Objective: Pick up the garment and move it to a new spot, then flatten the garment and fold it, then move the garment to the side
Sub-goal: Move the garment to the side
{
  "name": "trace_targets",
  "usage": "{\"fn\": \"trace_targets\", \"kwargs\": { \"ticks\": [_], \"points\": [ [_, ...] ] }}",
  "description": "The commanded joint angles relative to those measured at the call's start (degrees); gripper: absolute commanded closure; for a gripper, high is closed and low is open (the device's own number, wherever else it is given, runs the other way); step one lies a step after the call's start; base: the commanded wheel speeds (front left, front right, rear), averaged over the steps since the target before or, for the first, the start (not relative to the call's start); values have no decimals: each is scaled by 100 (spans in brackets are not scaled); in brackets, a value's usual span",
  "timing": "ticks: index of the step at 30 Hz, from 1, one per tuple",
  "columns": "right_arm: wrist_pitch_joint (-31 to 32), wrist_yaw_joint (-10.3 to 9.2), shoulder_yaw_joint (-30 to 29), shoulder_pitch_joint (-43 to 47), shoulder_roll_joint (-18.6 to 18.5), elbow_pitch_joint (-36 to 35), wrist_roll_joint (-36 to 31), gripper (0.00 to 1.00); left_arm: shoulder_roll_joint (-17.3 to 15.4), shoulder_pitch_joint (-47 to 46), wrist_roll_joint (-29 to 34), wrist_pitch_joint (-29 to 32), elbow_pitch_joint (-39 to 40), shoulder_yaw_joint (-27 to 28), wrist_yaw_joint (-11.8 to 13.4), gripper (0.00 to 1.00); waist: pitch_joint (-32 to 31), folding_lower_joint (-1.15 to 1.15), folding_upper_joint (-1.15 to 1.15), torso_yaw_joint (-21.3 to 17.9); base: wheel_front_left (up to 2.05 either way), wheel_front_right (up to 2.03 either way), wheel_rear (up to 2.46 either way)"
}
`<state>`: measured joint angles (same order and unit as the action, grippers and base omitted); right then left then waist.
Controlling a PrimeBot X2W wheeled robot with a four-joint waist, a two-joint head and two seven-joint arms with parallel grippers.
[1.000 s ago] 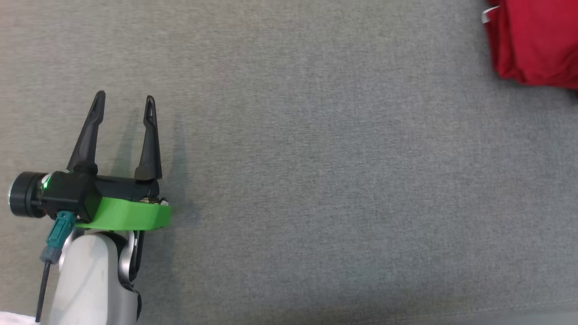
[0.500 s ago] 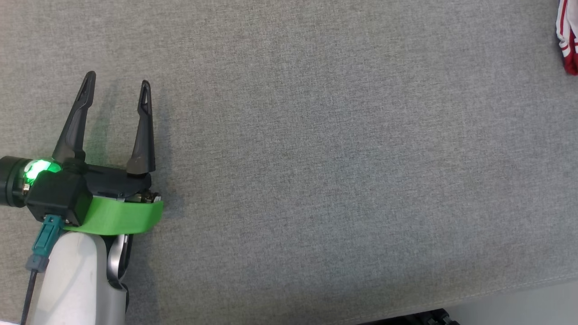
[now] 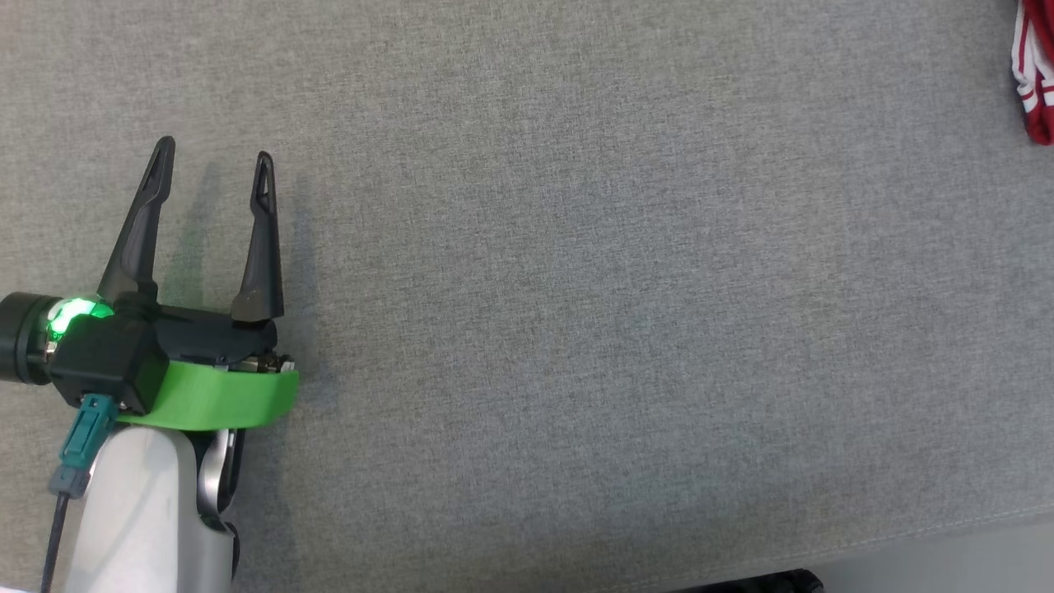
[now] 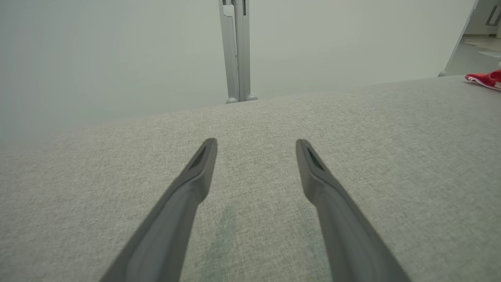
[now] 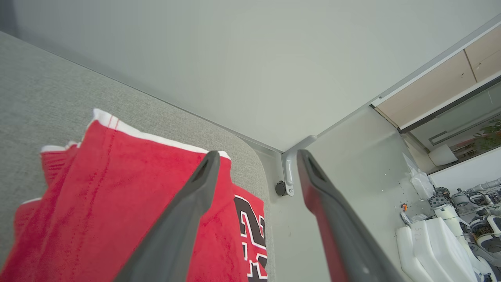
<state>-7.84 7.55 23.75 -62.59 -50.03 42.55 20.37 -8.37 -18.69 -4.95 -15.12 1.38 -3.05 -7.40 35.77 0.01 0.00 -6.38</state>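
Head view: a red jersey garment with white stripes (image 3: 1036, 74) is seen at the far right edge of the grey fabric counter (image 3: 576, 288). The left tool (image 3: 214, 152) is held spread and empty, well apart from it.
Left wrist view: that tool is held low over the counter.
Right wrist view: the right tool (image 5: 258, 153) is held spread above the garment, with nothing pinched.

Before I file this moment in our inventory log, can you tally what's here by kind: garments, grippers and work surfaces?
Garments: 1, the red garment, lying at the surface's rounded corner
Grippers: 2, the left gripper and the right gripper, both with fingers apart
Work surfaces: 1, the grey surface
Total: 4
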Motion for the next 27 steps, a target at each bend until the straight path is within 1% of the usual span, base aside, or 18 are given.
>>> {"fn": "trace_targets", "kwargs": {
  "ticks": [1, 3, 7, 11, 15, 19, 24, 27],
  "points": [
    [-156, -14, -67, -45, 92, 23, -68, 0, 18, 88, -73, 2, -39, 47, 5, 0, -174, -1, 0, 46, 0, 0, 0],
    [-324, -14, -132, 23, 265, 22, -122, 0, 59, 136, -68, 2, -99, 67, 13, 0, -326, -1, 0, 81, 0, 0, 0],
    [-592, -14, -470, 213, 634, -49, -188, 0, 127, 260, -128, 2, -216, 182, 25, 0, -637, -1, 0, 151, 0, 0, 0],
    [-705, -13, -772, 582, 1146, -360, -309, 0, 196, 388, -176, 2, -369, 287, 31, 0, -972, -1, 0, 253, 0, 0, 0],
    [-742, -13, -1054, 1183, 1663, -813, -449, 0, 282, 567, -195, 2, -516, 382, 43, 0, -1331, -1, 0, 359, 0, 0, 0],
    [-735, -13, -1330, 1927, 2161, -1449, -578, 0, 344, 783, -197, 2, -638, 464, 47, 0, -1676, -1, 0, 456, 0, 0, 0],
    [-733, -13, -1705, 2874, 2705, -2126, -646, 0, 395, 990, -188, 2, -766, 532, 39, 0, -2036, -1, 0, 558, 0, 0, 0],
    [-733, -13, -1858, 3426, 2986, -2413, -687, 0, 419, 1093, -187, 3, -822, 560, 32, 0, -2206, -1, 0, 593, 0, 0, 0]
  ]
}}
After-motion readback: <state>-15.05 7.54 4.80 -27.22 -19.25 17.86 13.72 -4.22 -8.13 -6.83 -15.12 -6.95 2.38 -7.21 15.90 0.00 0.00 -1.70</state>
